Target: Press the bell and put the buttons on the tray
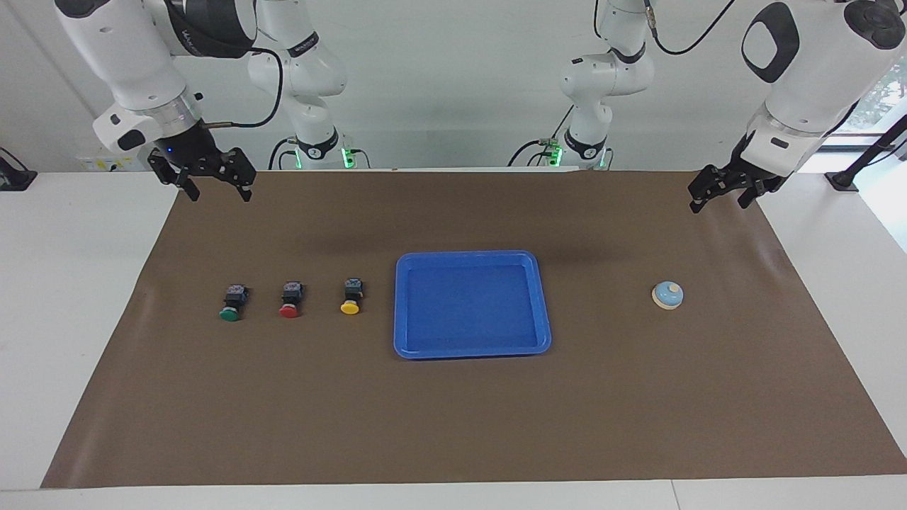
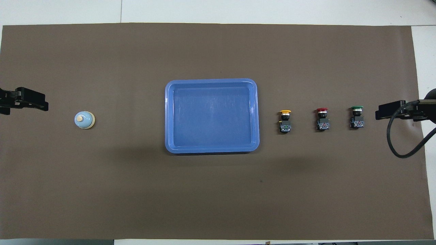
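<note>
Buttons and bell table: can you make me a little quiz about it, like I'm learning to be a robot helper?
1. True or false: the blue tray already holds a button.
2. Which button lies beside the tray: A green, B red, C yellow?
3. Fill in: the bell lies toward the ____ arm's end of the table.

Key
1. False, all three lie on the brown mat.
2. C.
3. Left. The left gripper and the right gripper are both open and hold nothing.
</note>
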Robot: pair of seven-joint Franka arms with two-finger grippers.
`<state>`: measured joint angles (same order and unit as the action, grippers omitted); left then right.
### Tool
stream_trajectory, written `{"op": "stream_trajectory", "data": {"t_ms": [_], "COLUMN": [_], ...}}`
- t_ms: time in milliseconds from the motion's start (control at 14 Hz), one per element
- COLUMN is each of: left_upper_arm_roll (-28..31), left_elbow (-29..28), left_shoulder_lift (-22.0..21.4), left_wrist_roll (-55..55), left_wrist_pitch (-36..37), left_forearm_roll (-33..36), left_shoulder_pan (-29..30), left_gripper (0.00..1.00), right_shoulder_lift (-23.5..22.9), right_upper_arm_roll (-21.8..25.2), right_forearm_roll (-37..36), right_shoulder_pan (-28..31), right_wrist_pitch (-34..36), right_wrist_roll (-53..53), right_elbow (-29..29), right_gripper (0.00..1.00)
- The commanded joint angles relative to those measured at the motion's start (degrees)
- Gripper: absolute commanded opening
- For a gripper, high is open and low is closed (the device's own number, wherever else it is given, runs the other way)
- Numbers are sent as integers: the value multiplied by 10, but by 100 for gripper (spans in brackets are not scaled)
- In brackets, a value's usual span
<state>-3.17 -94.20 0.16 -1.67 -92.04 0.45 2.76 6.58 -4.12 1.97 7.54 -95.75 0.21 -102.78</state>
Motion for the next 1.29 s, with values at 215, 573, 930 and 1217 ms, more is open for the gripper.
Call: {"op": "stream_trajectory", "data": {"t_ms": [215,573,930,1217], "left_upper_arm_roll": [1,4,4,4], "left_elbow": [-5,-25,-106,-127], "left_shoulder_lift": [-5,-9,4,59], "left_wrist_roll": [-6,-5,-7,-3], "left_wrist_pitch": [-8,-24,-131,-196], "left_forearm_roll": [1,2,3,4], "left_shoulder_pan": [2,11,21,22], "left_gripper": [100,1,0,0], "right_shoulder_lift": [-3,-3,-3,-3], "right_upper_arm_roll": [-5,-5,-5,-5], "right_forearm_roll": [-4,-4,-4,-4], "right_shoulder_pan": [6,6,6,6], "right_wrist_pitch": [12,12,12,12], "right_wrist_roll": [-3,-3,-3,-3], "right_elbow": [7,7,7,7], "right_gripper": [100,100,100,100]}}
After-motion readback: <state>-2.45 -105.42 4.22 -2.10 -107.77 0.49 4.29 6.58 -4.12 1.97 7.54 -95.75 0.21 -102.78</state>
